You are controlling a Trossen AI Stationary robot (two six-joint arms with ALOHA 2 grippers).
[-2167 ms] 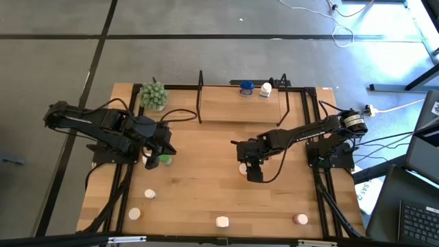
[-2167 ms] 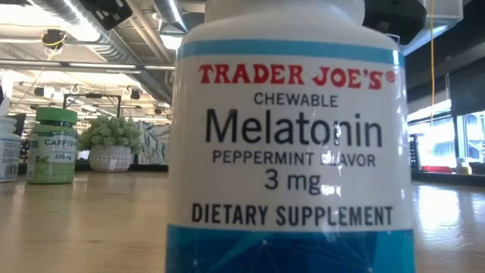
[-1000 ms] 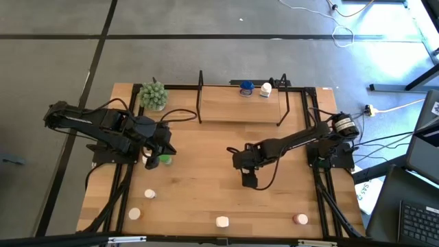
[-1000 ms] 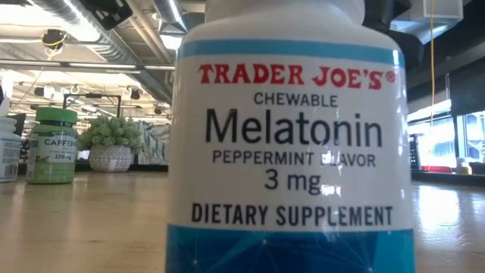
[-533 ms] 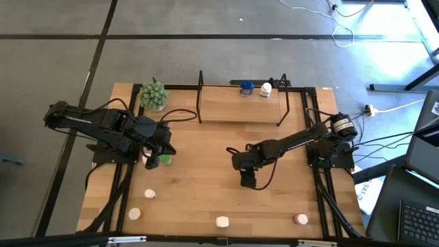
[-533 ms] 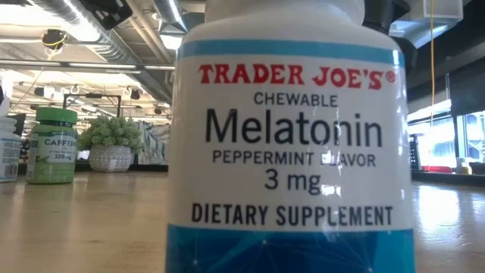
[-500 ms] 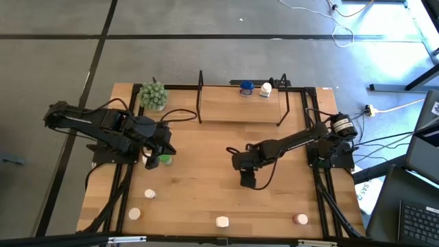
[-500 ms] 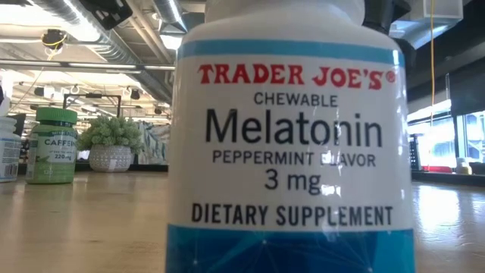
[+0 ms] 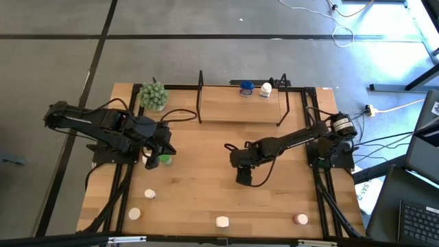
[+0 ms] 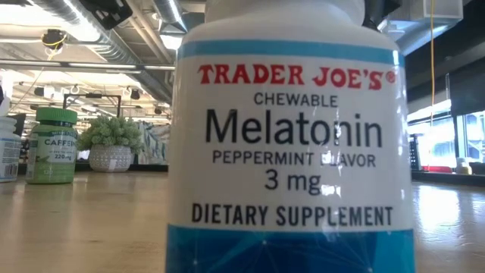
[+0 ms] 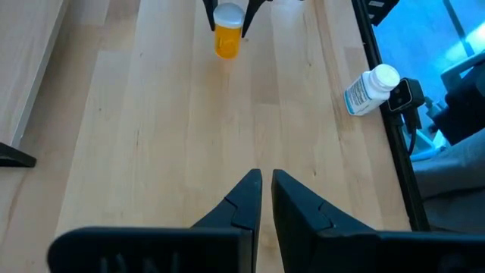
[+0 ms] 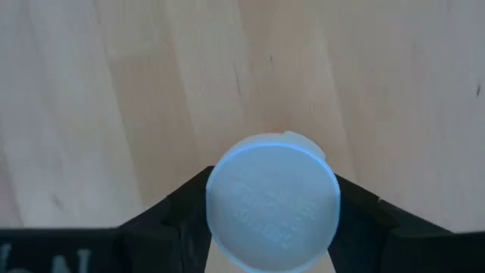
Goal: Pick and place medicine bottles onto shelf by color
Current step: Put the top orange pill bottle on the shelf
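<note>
Wood table (image 9: 199, 199) centre: right gripper (image 9: 241, 173) grips a white-capped bottle (image 12: 273, 202) (light, rigid, slick, so hold the sides). Left gripper (image 11: 264, 199), at nine o'clock, is clenched empty.

white bottle (image 10: 292, 144) — "trader joe's chewable melatonin 3 mg"; green bottle (image 10: 54, 145) — "caffeine".

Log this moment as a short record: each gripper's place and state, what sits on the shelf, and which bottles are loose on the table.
right gripper: mid-table, fingers closed on an orange bottle, white cap up
left gripper: left side, shut, holding nothing
shelf: a blue bottle and a white bottle at its back edge
green bottle: beside the left arm
front of table: four loose bottles, one pinkish
plant: left of the shelf
</note>
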